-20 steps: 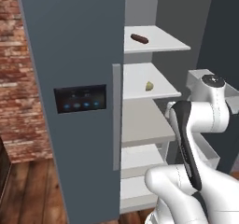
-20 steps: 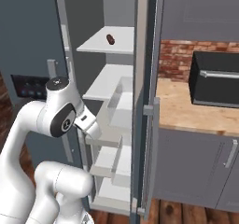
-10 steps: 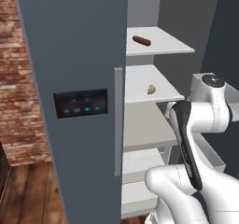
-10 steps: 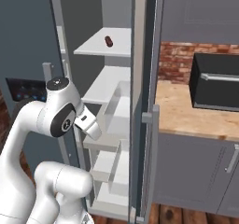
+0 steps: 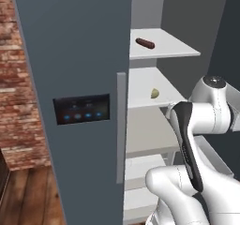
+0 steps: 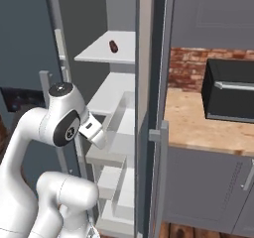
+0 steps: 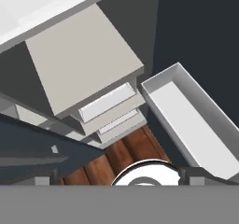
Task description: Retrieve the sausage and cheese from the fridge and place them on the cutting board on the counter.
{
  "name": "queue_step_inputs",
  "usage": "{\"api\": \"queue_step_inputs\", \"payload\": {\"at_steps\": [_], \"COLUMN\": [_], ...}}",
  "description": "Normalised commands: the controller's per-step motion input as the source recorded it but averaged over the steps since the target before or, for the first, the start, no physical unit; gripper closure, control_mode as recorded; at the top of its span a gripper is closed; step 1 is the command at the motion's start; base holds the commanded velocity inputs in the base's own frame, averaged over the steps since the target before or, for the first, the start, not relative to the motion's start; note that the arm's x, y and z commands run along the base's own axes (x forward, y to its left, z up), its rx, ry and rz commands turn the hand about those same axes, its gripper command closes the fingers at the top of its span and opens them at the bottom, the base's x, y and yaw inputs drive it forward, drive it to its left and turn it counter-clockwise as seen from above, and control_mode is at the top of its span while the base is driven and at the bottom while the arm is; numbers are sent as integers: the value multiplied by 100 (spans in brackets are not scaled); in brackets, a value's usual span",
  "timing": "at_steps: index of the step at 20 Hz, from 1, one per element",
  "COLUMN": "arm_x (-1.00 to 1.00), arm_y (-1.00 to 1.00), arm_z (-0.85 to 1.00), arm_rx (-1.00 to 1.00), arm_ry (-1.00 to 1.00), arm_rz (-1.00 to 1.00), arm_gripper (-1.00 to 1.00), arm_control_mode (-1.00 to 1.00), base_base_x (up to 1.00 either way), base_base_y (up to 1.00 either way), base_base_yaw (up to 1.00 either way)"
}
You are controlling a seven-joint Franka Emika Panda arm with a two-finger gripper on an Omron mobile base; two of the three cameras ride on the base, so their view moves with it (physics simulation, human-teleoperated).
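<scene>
fridge [image 5: 89,55]: right door open, white shelves exposed | sausage [image 5: 145,43]: on upper shelf | cheese [image 5: 154,93]: on shelf below, toward the front edge | counter [image 6: 208,128]: right of fridge | gripper: fingers visible, wide open, nothing seen held

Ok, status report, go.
Gripper open, arm at open fridge. Sausage on upper shelf, cheese one shelf below. Neither grasped.
</scene>
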Motion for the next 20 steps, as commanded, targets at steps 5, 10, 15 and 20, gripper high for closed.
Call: {"api": "queue_step_inputs", "payload": {"at_steps": [5, 10, 15, 20], "arm_x": [0, 0, 0, 0], "arm_y": [0, 0, 0, 0], "arm_z": [0, 0, 0, 0], "arm_rx": [0, 0, 0, 0], "arm_ry": [0, 0, 0, 0], "arm_rz": [0, 0, 0, 0], "arm_gripper": [-100, -100, -100, -100], "arm_control_mode": [100, 100, 100, 100], "base_base_x": [52, 1, 0, 0], "base_base_y": [0, 1, 0, 0], "base_base_yaw": [0, 0, 0, 0]}}
